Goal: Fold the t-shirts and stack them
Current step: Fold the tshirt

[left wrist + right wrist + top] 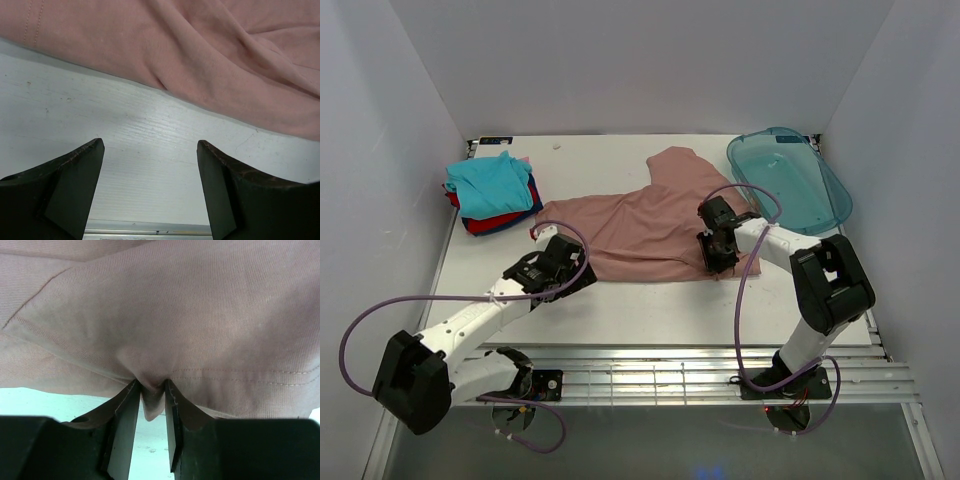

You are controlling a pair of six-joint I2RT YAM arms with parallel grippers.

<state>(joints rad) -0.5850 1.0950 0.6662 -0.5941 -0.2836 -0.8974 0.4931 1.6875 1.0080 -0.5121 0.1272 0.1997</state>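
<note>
A large dusty-pink t-shirt (650, 215) lies spread across the middle of the table. My right gripper (717, 262) stands at its near right corner. In the right wrist view this gripper (151, 385) is part open around a fold of the pink t-shirt (175, 315) at its stitched hem. My left gripper (575, 265) sits by the shirt's near left edge. Its jaws (150, 145) are open over bare table, just short of the pink cloth (200, 60). Folded t-shirts are stacked at the far left: teal (488, 180) on top, red (510, 215) and dark blue (480, 226) beneath.
A translucent blue-green plastic tray (825, 195) stands at the far right, close to the shirt's upper part. White walls close in the table on three sides. A slatted metal rail (670, 375) runs along the near edge.
</note>
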